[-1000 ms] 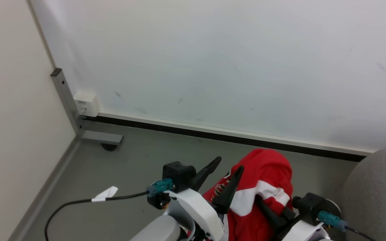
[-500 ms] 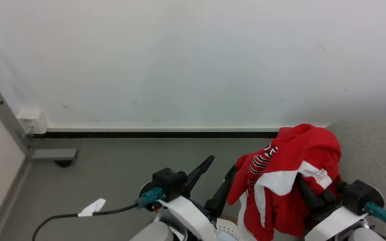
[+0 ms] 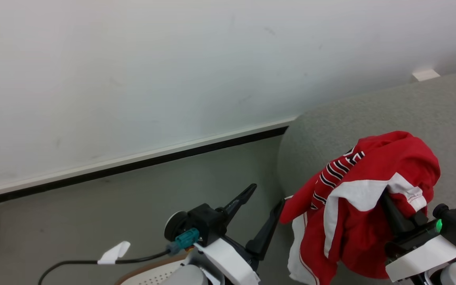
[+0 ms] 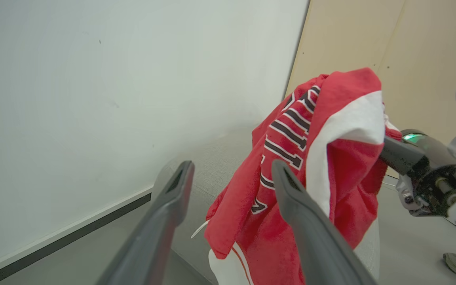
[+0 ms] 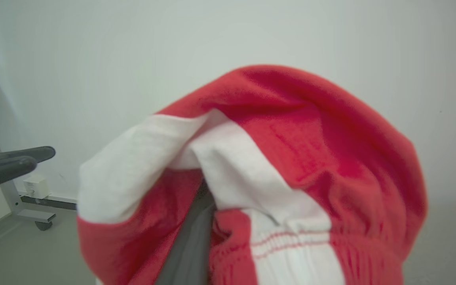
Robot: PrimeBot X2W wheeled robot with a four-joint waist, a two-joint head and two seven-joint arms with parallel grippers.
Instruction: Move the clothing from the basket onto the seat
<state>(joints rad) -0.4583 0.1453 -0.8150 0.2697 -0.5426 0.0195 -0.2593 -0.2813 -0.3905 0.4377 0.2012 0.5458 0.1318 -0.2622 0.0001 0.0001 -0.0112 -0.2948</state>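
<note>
White plastic with little holes, the basket (image 3: pixel 149 274) peeks up nearest the robot, well apart from the seat (image 3: pixel 370 114). Next comes the left hand (image 3: pixel 267 194), spread wide and holding nothing, just beside the jersey (image 3: pixel 350 213), on the side away from the seat. The right hand (image 3: pixel 392 213) is pinched tight on the red jersey, which hangs long-ways down by the seat's near corner. The seat spreads out beyond, forward and to the right of that hand. I think the right hand should reach further over the seat, then let go.

Grey floor (image 3: pixel 133 198), seat (image 3: pixel 370 118) on it rt, basket (image 3: pixel 154 275) btm edge
</note>
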